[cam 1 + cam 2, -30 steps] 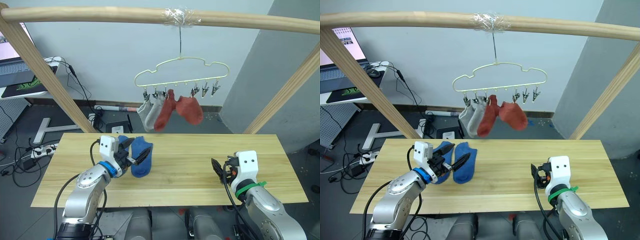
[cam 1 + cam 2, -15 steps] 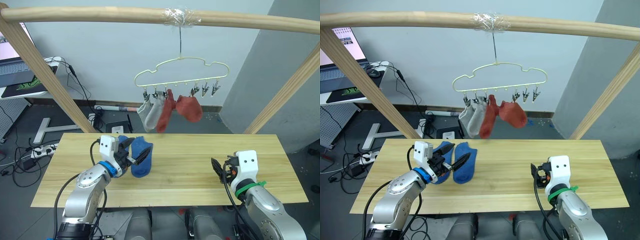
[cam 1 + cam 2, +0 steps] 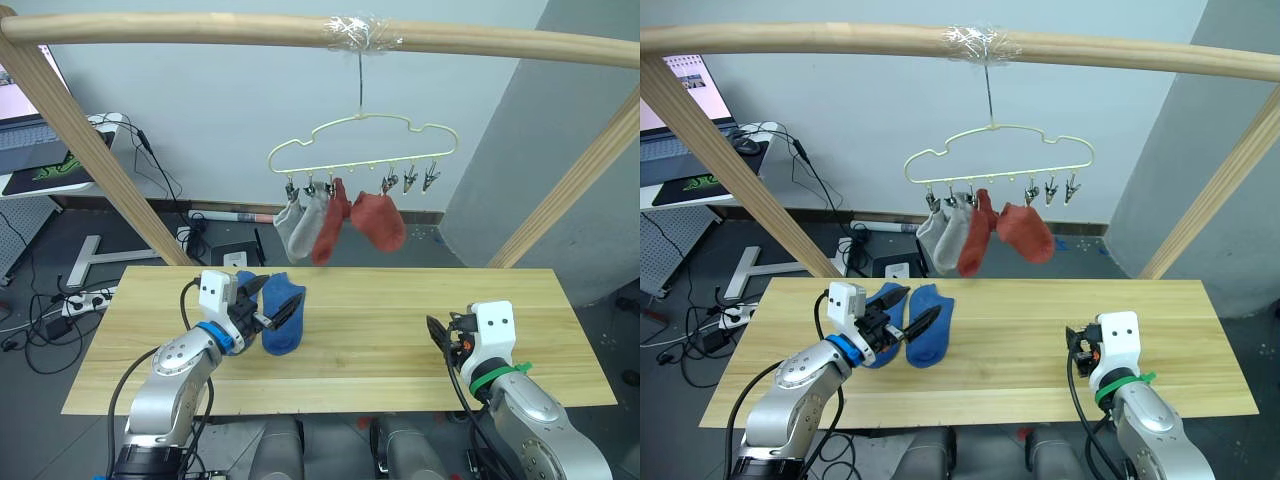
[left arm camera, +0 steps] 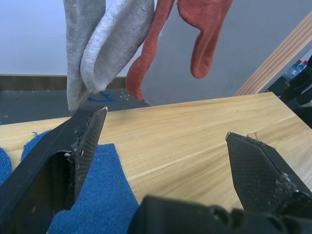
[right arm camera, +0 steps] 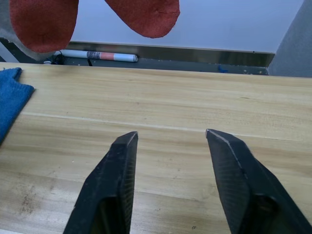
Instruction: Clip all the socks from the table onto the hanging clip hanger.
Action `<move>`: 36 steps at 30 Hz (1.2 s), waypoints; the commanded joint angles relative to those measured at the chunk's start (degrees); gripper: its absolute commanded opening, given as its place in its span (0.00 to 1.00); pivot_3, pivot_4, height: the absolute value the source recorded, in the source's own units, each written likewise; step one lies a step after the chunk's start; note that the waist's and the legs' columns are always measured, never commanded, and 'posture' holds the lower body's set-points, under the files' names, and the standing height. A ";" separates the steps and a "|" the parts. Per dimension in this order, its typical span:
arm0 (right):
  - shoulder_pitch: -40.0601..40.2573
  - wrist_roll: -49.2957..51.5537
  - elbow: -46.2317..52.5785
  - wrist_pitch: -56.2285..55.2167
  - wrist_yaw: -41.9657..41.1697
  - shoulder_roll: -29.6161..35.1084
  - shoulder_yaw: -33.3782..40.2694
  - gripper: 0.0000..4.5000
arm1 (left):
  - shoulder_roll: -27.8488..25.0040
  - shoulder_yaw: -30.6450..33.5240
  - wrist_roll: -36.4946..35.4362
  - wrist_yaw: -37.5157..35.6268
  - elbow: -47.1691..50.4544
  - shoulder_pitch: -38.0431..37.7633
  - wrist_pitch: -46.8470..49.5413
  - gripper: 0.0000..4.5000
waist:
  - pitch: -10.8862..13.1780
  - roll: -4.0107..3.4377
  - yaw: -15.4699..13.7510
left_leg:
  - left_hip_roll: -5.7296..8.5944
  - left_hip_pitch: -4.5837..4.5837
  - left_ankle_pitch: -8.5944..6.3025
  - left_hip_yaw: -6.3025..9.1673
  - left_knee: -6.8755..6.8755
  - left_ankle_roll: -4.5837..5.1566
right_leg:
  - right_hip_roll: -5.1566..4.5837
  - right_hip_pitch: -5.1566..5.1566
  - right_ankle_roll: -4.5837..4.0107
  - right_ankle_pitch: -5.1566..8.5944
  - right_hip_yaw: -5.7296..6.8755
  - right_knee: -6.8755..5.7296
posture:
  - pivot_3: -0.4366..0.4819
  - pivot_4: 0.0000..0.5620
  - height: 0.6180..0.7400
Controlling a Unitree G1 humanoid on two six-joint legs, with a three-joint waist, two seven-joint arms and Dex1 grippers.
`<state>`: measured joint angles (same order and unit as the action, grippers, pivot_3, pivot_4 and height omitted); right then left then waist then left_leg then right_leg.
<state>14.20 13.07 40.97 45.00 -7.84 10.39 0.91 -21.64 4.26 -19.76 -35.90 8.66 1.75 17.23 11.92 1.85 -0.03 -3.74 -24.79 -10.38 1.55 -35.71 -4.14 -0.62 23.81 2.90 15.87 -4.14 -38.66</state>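
Socks first: two blue knit ankle socks (image 3: 283, 313) lie side by side on the left part of the long light-wood plank table (image 3: 380, 340), while two light grey socks (image 3: 300, 222) and two rust-red socks (image 3: 356, 221) already hang from clips. So four are up and two are left on the wood.

Biggest thing around is the round pale wooden pole frame (image 3: 200, 28) crossing overhead, with slanted poles going down on both sides. From the taped spot on the top pole hangs the thin pale-yellow wire clip hanger (image 3: 362, 140), over the far edge of the table and a bit right of middle. The grey pair is clipped at its left end, the red pair next to it, and two dark metal clips (image 3: 410, 179) at the right end look free, though they're small so hard to be sure.

The left gripper (image 3: 268, 315) sits right at the blue socks with its black fingers (image 4: 73, 146) spread wide, one finger over blue fabric, not pinching anything. The right gripper (image 5: 171, 146) hovers low over bare wood on the right side, well apart from the socks, fingers also spread.
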 commanded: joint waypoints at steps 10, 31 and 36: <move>-0.23 0.86 1.90 0.35 -0.06 0.06 0.57 0.55 | -0.13 -0.20 -0.29 -0.61 0.74 0.58 -0.96 1.00 | 0.00 0.00 0.00 | 0.00 0.00 0.00 -0.01 0.01 0.00 | 0.00 0.00 0.00 0.00 0.00 0.02 | 0.57 0.30 1.00; 0.13 1.34 2.19 0.42 0.63 0.05 0.12 0.55 | 0.03 -0.02 -0.52 -0.42 0.92 0.53 -0.65 1.00 | 0.00 0.00 0.00 | 0.00 0.00 0.00 -0.01 0.01 0.00 | 0.00 0.00 0.00 0.00 0.00 0.02 | 0.58 0.30 1.00; 0.23 1.45 2.21 0.47 0.66 0.14 0.14 0.55 | 0.08 -0.10 -0.51 -0.38 0.99 0.49 -0.65 1.00 | 0.00 0.00 0.00 | 0.00 -0.01 0.00 -0.01 0.01 0.00 | -0.01 0.01 0.00 0.00 0.00 0.02 | 0.58 0.30 1.00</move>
<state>14.30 14.23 40.97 45.61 -7.37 10.39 0.88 -21.62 4.25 -19.75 -36.09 8.62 1.90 17.15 11.92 1.85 -0.02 -3.74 -24.80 -10.38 1.53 -35.70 -4.14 -0.62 23.82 2.90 15.87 -4.14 -38.63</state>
